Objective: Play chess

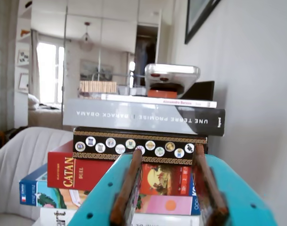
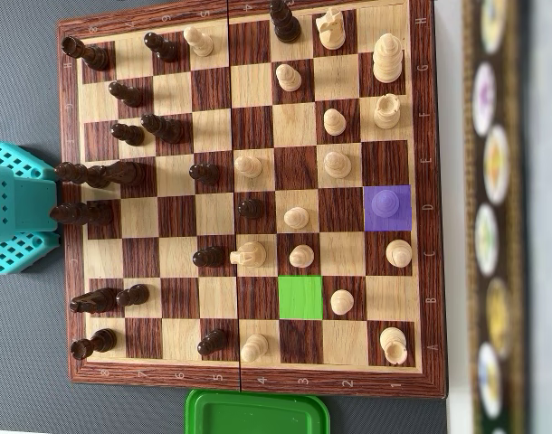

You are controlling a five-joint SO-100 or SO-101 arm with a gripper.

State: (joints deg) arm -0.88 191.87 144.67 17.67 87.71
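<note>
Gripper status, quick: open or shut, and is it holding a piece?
Gripper: open in the wrist view, jaws spread apart, nothing between them, raised facing the stack of books.

Wooden chessboard point(image 2: 249, 380) flat, mid-game, dark pieces point(image 2: 128, 135) left, light pieces point(image 2: 336, 121) right, overhead view.

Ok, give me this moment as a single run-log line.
arm: at board's left edge in overhead view | fingers: open, empty | purple piece: on purple square | green square: vacant | chessboard: mid-game

Overhead above chessboard point(image 2: 249, 194); wrist camera level, roomward.
</note>
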